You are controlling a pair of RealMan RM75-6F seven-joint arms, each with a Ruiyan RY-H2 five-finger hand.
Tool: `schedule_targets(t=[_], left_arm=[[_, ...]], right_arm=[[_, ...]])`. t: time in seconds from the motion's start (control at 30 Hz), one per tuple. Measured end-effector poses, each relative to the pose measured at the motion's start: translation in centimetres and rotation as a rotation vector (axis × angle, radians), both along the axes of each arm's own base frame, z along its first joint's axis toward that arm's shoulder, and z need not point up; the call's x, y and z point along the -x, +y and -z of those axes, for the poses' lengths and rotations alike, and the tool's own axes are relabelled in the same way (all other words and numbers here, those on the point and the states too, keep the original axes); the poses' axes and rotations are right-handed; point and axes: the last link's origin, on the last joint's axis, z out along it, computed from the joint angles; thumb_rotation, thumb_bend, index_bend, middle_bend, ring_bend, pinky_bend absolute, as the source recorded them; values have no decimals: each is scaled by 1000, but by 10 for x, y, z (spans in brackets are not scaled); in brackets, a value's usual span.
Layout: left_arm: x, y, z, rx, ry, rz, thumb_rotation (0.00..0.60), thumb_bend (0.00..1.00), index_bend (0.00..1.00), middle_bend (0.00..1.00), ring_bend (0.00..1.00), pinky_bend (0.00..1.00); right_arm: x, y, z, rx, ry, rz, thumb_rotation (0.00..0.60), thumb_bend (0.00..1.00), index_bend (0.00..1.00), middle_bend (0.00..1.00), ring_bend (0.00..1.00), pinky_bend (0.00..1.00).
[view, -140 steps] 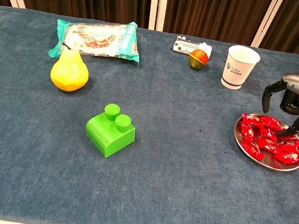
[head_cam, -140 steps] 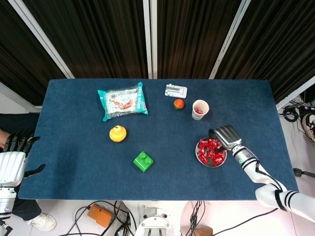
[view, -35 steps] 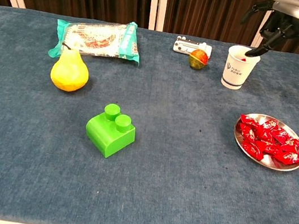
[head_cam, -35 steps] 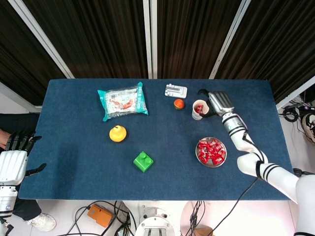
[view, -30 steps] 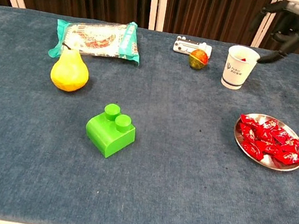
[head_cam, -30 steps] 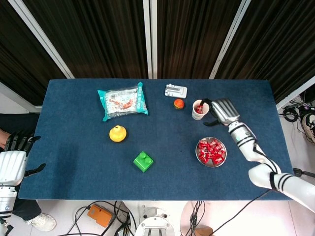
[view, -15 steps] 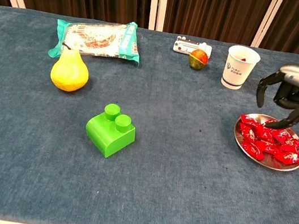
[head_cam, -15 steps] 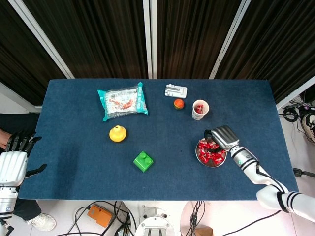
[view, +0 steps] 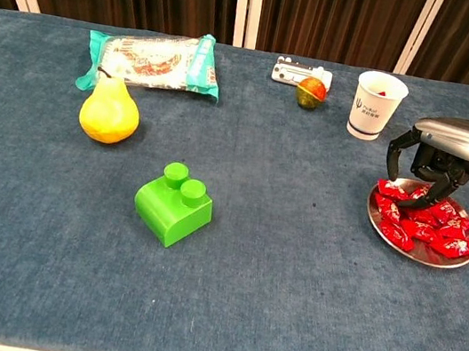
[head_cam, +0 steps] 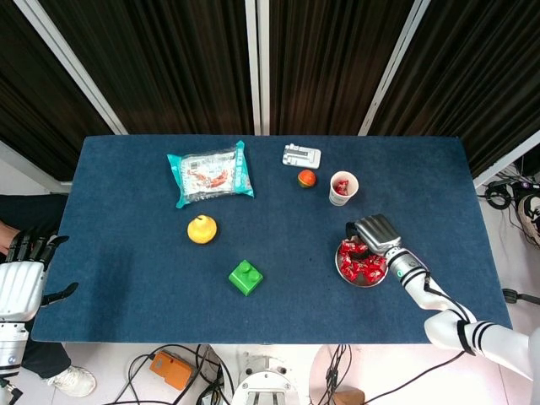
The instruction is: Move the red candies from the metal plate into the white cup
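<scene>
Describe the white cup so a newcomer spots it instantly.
Start at the blue table's far edge, right of centre. The white cup stands upright there, just right of a small red-orange ball. It is the only open container, with red candy showing inside.

Silver-backed robot hand (view: 441, 152) with black fingers (view: 394, 155).

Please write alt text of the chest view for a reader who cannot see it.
The right hand reaches down, fingers among red candies on a metal plate, near a white cup. A green block, yellow pear and snack packet lie left.
</scene>
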Motion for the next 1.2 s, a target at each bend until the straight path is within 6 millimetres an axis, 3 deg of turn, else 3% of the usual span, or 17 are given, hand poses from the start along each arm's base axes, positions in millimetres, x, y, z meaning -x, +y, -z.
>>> schedule_targets(t=[0.2, 0.37, 0.6, 0.73, 0.87, 1.03, 1.2], left_arm=[[1, 0, -1, -1, 2, -2, 600, 44, 203, 136, 35, 0], [2, -2, -1, -4, 2, -6, 600, 45, 203, 136, 35, 0], [0, 1, -1, -4, 2, 5, 600, 45, 203, 136, 34, 0], [-2, 2, 0, 0, 1, 12, 600, 45, 203, 136, 35, 0], [-2, 1, 1, 2, 2, 5, 600, 45, 203, 136, 35, 0], [-1, 1, 1, 6, 4, -4, 600, 45, 203, 136, 34, 0], [-1, 2, 1, 8, 10, -8, 600, 44, 203, 136, 34, 0]], right_arm=[[-1, -2, 5, -24, 20, -2, 600, 561, 653, 989, 1000, 1000], [-5, -3, -1, -5, 13, -27, 600, 574, 666, 990, 1000, 1000], [-24, -15, -44, 107, 6, -117, 600, 574, 666, 989, 1000, 1000], [-41, -36, -68, 186, -8, -123, 600, 574, 666, 990, 1000, 1000], [-45, -61, -77, 231, 5, -77, 600, 573, 661, 990, 1000, 1000], [-50, -91, -71, 250, 15, -8, 600, 572, 647, 990, 1000, 1000], [-59, -106, -51, 230, 13, 26, 600, 572, 635, 990, 1000, 1000]])
